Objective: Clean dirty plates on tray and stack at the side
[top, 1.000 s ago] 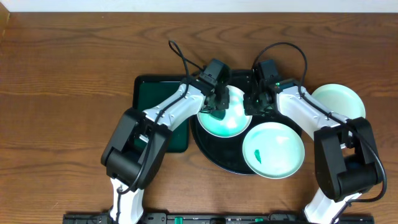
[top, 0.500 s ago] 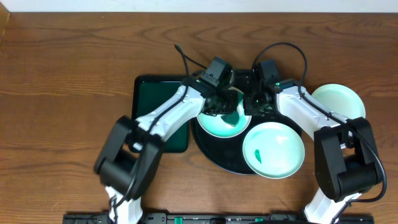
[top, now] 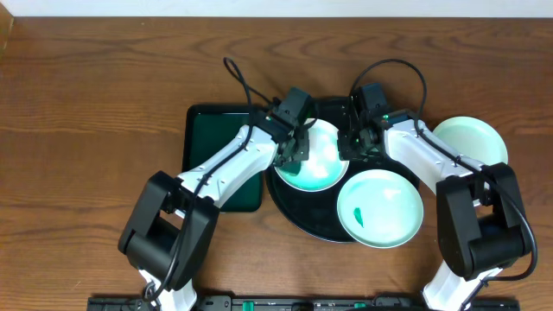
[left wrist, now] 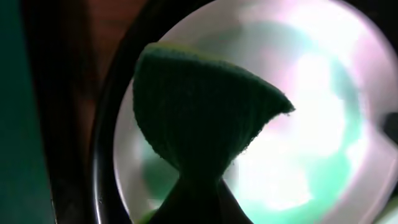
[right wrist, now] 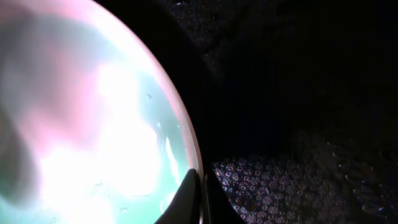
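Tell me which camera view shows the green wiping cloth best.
Left wrist: the cloth is mid-frame, pinched at its bottom, over the plate. Overhead, the left gripper hides nearly all of it. The right wrist shows only the plate's rim and the tray, no cloth.

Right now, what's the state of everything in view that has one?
left pincer: shut on sponge
right pincer: shut on far plate rim
far plate: on tray, sponge over it
near plate: green smear, overhangs tray's rim
side plate: on table, off tray, no smear visible
green tray: on table, partly under left arm
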Action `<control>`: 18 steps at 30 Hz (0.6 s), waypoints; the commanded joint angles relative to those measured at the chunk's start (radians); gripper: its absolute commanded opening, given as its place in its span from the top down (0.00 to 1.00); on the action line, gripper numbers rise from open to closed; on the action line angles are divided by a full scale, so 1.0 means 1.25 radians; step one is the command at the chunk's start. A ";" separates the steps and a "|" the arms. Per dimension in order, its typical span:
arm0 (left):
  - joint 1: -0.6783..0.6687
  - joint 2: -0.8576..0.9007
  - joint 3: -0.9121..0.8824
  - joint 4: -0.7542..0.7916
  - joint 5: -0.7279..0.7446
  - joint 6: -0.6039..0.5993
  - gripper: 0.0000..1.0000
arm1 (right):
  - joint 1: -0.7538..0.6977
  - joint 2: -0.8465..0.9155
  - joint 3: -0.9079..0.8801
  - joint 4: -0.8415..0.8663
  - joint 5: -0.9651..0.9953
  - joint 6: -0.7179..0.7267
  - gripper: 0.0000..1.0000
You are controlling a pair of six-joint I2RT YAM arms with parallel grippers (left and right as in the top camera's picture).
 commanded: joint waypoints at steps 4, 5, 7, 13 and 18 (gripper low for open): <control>-0.005 0.059 -0.039 0.027 -0.026 -0.049 0.93 | 0.002 -0.013 -0.004 0.001 -0.013 -0.011 0.99; -0.006 0.070 -0.039 0.028 -0.017 -0.055 0.93 | 0.002 -0.013 -0.004 0.001 -0.013 -0.011 0.99; -0.006 0.089 -0.039 0.037 0.036 -0.057 0.93 | 0.002 -0.013 -0.004 0.001 -0.013 -0.011 0.99; -0.006 0.100 -0.038 0.086 0.326 -0.058 0.93 | 0.002 -0.013 -0.004 0.001 -0.013 -0.011 0.99; -0.006 0.081 -0.027 0.144 0.442 -0.118 0.93 | 0.002 -0.013 -0.004 0.002 -0.015 -0.011 0.99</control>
